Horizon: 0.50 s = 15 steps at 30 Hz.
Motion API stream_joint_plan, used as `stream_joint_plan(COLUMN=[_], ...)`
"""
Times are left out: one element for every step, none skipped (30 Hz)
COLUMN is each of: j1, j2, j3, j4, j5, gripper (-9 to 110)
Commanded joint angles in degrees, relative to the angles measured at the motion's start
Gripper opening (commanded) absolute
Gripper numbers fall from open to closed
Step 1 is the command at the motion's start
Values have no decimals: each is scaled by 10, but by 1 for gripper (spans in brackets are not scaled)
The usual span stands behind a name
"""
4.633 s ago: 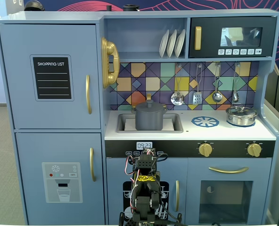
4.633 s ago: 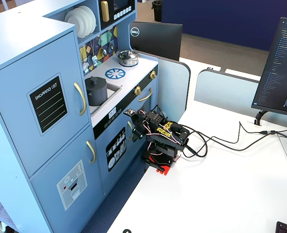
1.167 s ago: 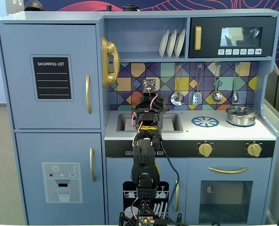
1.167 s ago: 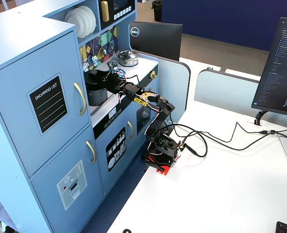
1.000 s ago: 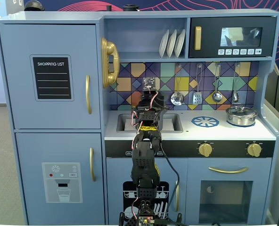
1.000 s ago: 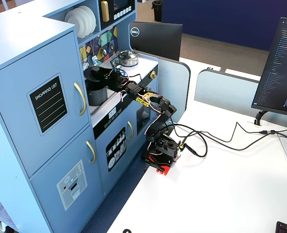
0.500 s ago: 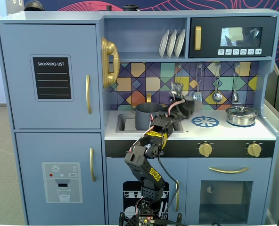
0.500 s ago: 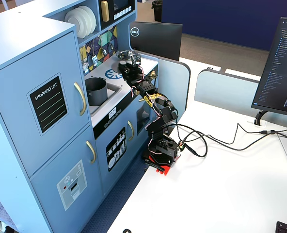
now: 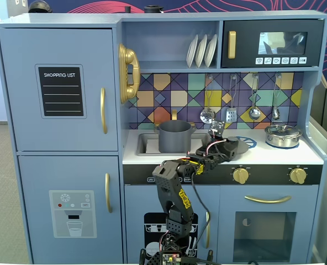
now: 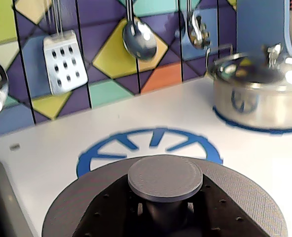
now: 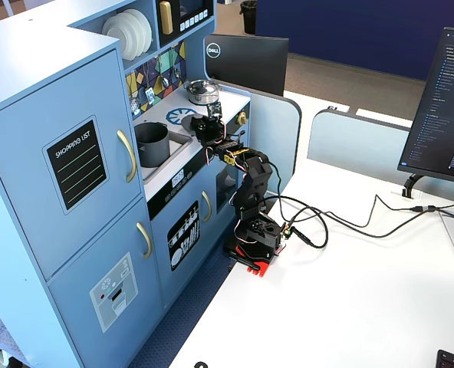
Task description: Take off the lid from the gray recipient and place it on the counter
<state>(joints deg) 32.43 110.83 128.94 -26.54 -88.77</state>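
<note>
The dark-gray lid (image 10: 165, 197) hangs low over the white counter (image 10: 244, 153), near its front edge at the blue burner print (image 10: 151, 143). The claw (image 9: 230, 147) pinches its knob. The gray pot (image 9: 175, 136) stands uncovered in the sink.

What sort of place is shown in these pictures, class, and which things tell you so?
Probably an office or lab desk with a blue toy kitchen beside it: a Dell monitor stands behind, and the small robot arm sits on a white desk with trailing cables.
</note>
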Motion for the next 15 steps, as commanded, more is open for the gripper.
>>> stream_joint_plan(j1=[8,8,8,8,10,11,11,11,12,12,12,13,13,13,13], j2=[-23,-31,-40,-52,-65,-76,-83,-86,-90,-91,-91,-91,-91,-91,-91], j3=[-46,-51,-58,-65,-72,-80,-87,-91,-94,-95,-95,-95,-94,-94,-93], j4=[-27,-28,-30,-34,-41,-47,-47,-45,-45,-45,-44,-44,-44,-44,-44], j5=[3,3,3,1,0,-1,-1,-1,-1,-1,-2,-2,-2,-3,-4], gripper=[0,0,0,0,0,0,0,0,0,0,0,0,0,0,0])
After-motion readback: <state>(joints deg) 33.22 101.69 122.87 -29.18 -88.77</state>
